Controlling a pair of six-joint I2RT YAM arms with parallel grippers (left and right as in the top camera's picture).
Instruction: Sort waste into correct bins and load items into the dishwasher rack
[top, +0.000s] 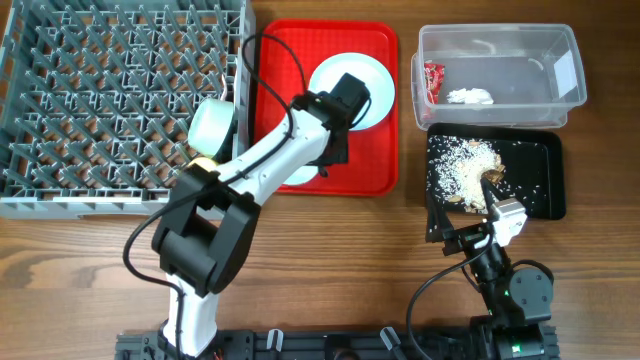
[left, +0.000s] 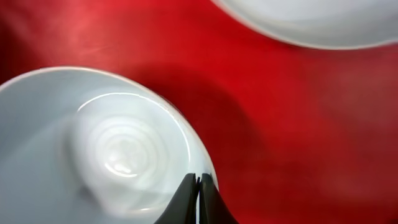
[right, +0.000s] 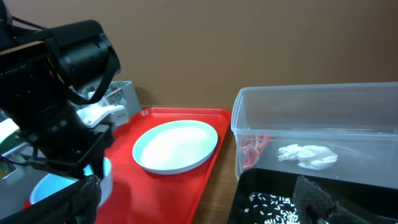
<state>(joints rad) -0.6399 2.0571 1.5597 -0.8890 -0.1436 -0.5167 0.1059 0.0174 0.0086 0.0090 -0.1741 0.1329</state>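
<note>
My left gripper (top: 335, 152) is over the red serving tray (top: 380, 150), shut on the rim of the pale blue bowl (left: 93, 149), which the arm mostly hides from overhead (top: 300, 177). The pale blue plate (top: 372, 92) lies on the same tray. A mint green bowl (top: 212, 122) sits at the right edge of the grey dishwasher rack (top: 100, 100), a bit of yellow cup (top: 200, 162) below it. The clear tub (top: 500, 45) holds the red wrapper (top: 432, 82) and white tissue (top: 470, 97). The black tray (top: 535, 175) holds rice and scraps (top: 465, 165). My right gripper (top: 462, 210) is open and empty over that tray's near-left part.
The left arm stretches diagonally from the table's front edge across the rack's corner to the red tray. Bare wooden table (top: 330, 260) lies in front of the rack and trays. In the right wrist view the plate (right: 177, 146) and tub (right: 311, 112) lie ahead. Fork and spoon are out of view.
</note>
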